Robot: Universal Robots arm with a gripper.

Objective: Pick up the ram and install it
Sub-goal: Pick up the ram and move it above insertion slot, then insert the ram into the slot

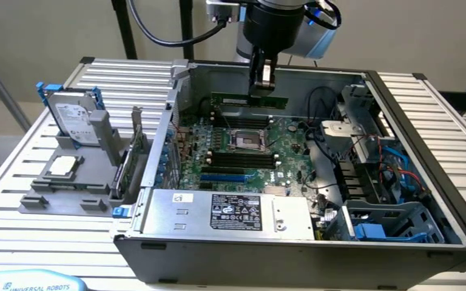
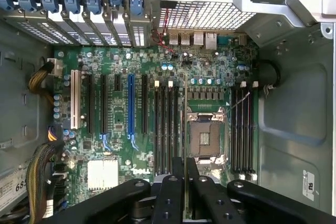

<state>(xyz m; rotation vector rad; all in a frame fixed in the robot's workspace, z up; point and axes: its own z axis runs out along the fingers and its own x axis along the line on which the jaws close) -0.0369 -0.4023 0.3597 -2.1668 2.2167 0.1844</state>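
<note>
The ram [image 1: 249, 100] is a long thin green stick held level above the far part of the motherboard [image 1: 286, 151], inside the open computer case [image 1: 298, 245]. My gripper [image 1: 261, 91] comes down from above and is shut on the stick's middle. In the wrist view the ram [image 2: 185, 103] shows edge-on as a thin line between the black fingers [image 2: 170, 192], running over the edge of the processor socket [image 2: 203, 135]. Empty black memory slots lie on both sides of it, one bank [image 2: 165, 124] and another bank [image 2: 242, 129].
A grey holder [image 1: 63, 200] at the exterior view's left carries a hard drive [image 1: 75, 118], a square silver processor [image 1: 63, 165] and an upright card [image 1: 131, 151]. The power supply [image 1: 233, 212] fills the case's near side. Cables and drive cages [image 1: 371, 176] crowd the exterior view's right.
</note>
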